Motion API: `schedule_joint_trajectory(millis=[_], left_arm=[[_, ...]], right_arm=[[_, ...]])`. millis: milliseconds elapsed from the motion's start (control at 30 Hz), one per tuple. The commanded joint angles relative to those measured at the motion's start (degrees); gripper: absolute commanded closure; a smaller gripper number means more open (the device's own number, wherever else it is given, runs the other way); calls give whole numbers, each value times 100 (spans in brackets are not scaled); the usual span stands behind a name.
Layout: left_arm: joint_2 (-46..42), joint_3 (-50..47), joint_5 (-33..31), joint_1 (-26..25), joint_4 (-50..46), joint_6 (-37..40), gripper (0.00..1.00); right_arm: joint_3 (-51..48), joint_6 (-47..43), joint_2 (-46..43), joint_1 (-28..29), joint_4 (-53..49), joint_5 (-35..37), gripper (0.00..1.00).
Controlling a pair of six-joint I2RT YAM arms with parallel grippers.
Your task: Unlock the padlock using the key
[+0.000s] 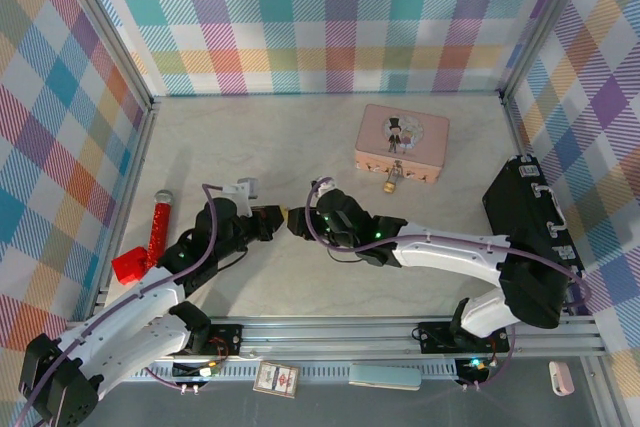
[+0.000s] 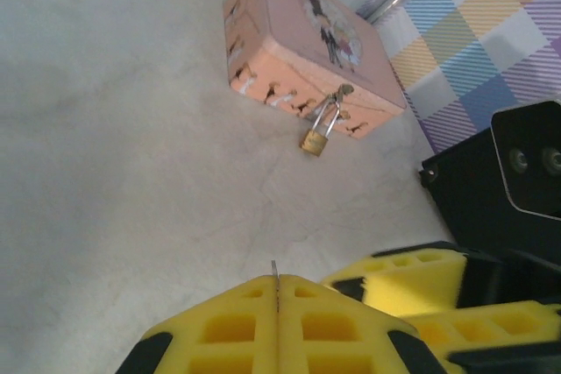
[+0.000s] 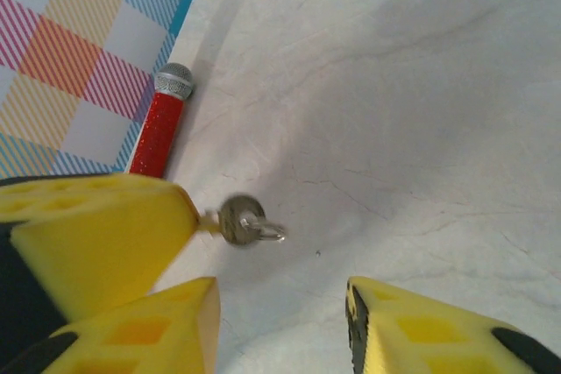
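Seen from above, the two arms come in from the near edge and meet tip to tip over the middle of the worktop (image 1: 250, 137).

The left jaws are clenched on the key (image 3: 238, 219). In the left wrist view their yellow pads (image 2: 228, 330) press flat together. The key's head is a thin grey sliver standing out of the seam, seen edge-on. The right wrist view gives the same end: a round grey head with one small wire ring (image 3: 268, 234) through it, poking sideways out of the left arm's pad.

The right jaws are released. Their two pads (image 3: 438, 335) stand apart just below the key, with bare worktop between them and neither pad touching it.

Farther left, close along the side wall, lies a red tool (image 3: 158, 137) with a silvery cap.

Farther off on the right, well apart from the key, is the padlock (image 2: 314, 140). It sits at the front of a pink tin (image 2: 298, 32), with its shackle hooked through the tin's clasp. From above it is no more than a gold fleck at the tin's near side.

Counted: two arms, one key with one ring, one padlock, one tin, one red tool.
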Motion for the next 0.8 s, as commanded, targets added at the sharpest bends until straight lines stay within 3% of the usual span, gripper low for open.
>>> schedule_joint_trajectory(millis=[0, 133, 400, 500, 767], left_arm=[[65, -13, -260, -9, 917, 1285, 100], [505, 157, -368, 51, 1483, 2018, 100], [1822, 295, 1895, 44, 3211, 4200, 100], [2182, 511, 2700, 48, 3128, 5227, 100], [2525, 1017, 3486, 61, 2153, 7242, 100]], right_arm=[[63, 63, -470, -159, -532, 222, 52], [-13, 406, -907, -582, -1222, 94, 49], [-334, 1170, -1894, -1247, -1641, -642, 48], [-468, 1543, -2200, -1297, -1651, -813, 48], [-794, 2575, -2455, -1434, -1617, -1418, 52]])
